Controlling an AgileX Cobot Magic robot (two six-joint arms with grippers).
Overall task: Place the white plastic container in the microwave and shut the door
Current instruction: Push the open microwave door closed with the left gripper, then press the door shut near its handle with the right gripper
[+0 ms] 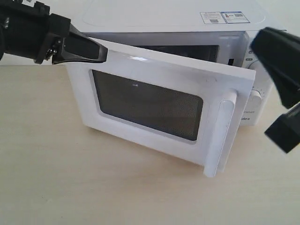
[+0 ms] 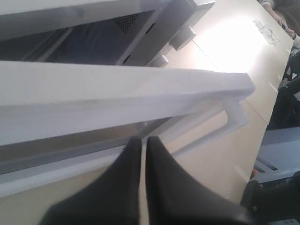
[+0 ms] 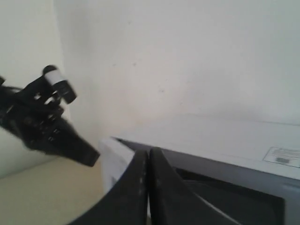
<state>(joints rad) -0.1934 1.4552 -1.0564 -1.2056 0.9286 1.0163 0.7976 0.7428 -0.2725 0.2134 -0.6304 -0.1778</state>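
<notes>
Exterior view | I'm reading left gripper [image 1: 97, 51] clenched empty, tip at top edge of half-open door [image 1: 147, 104], near hinge | right gripper [image 3: 148, 151] clenched, hanging off handle side.

Glossy white door [image 1: 154, 71], dark mesh window [image 1: 147, 105] — matt wood-grain table [image 1: 70, 187].

Pale wooden tabletop [image 1: 56, 187], plain white wall [image 3: 187, 56] at the back

Bright, soft light washes out the microwave [image 1: 173, 16] top at the exterior frame's upper centre; wrist views look blurry.
</notes>
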